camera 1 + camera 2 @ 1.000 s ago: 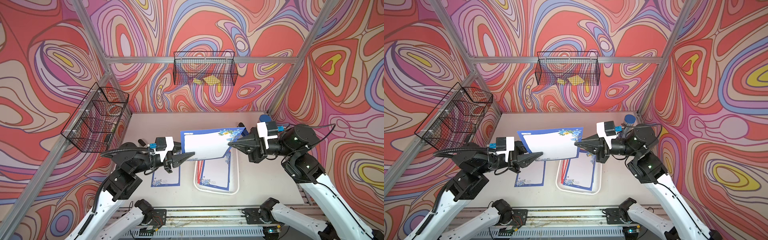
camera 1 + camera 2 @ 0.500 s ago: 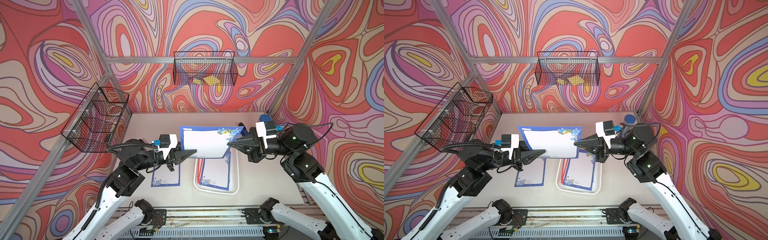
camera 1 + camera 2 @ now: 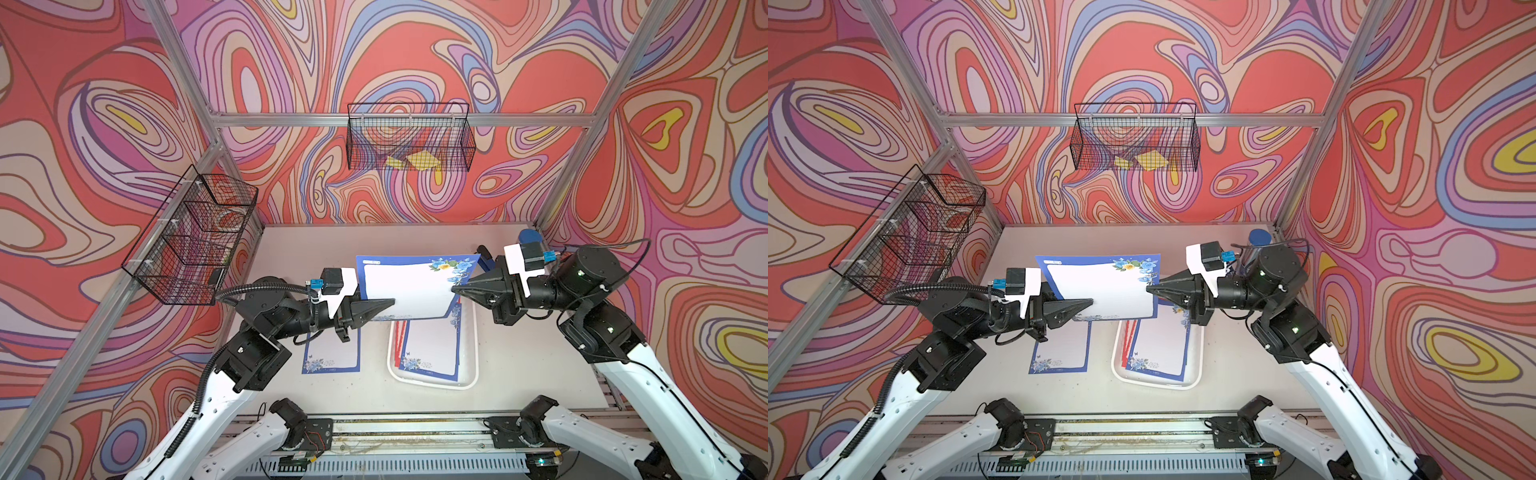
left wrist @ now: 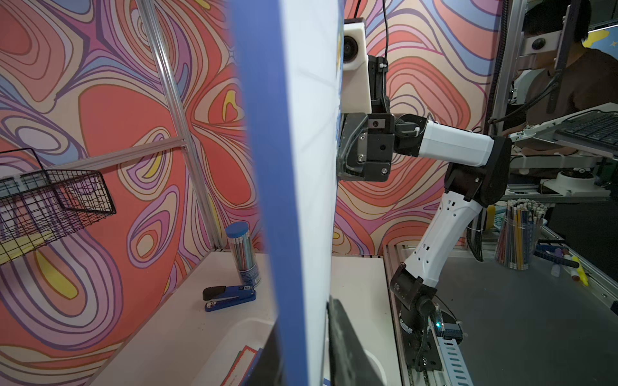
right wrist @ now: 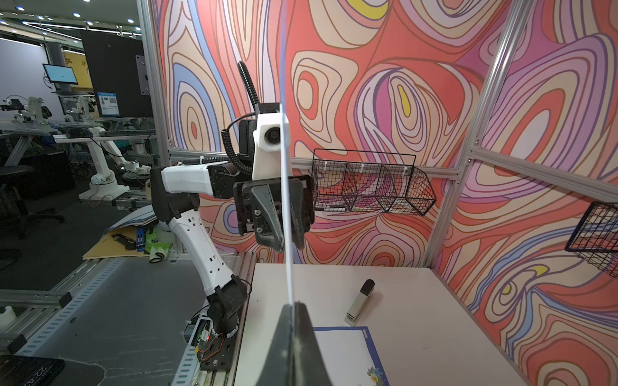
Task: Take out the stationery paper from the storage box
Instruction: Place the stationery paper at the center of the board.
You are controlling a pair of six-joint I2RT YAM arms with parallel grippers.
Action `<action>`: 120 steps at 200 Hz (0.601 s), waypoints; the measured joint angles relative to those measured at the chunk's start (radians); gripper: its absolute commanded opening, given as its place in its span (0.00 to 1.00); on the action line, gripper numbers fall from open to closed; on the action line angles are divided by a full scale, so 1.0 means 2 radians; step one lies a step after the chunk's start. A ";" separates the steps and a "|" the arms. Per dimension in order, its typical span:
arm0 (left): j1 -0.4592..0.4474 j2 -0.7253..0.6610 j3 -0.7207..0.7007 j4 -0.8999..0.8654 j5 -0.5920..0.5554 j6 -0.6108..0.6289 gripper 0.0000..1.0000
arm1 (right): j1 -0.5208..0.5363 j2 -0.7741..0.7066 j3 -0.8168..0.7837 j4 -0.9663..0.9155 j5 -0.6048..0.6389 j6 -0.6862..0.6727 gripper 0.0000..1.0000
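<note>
- Stationery paper (image 3: 430,349) lies stacked in the storage box (image 3: 432,383) on the worktop (image 3: 519,353), with one loose sheet (image 3: 332,357) beside it.
- Above, a lifted sheet (image 3: 409,289) hangs between the arms. The right pincer (image 3: 455,289) is clamped on one edge. The left pincer (image 3: 390,302) straddles the other, its grip unclear. Early release would likely drop the sheet back in, and opposing pulls could tear it.
- Behind, a swing could clip the pencil tube (image 4: 242,257).

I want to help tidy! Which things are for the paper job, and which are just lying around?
For the job: white tray, sheets inside it, lifted sheet, sheet beside the tray.
Just lying about: blue stapler, pencil tube, wire baskets, yellow scraps.
</note>
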 measured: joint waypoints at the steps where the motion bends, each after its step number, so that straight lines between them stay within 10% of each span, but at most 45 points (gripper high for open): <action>1: 0.000 0.000 0.000 0.000 0.000 0.000 0.19 | 0.000 0.000 0.000 0.000 0.000 0.000 0.00; 120: 0.000 -0.025 -0.003 -0.011 -0.016 0.006 0.07 | 0.000 -0.001 -0.013 0.008 0.001 0.000 0.00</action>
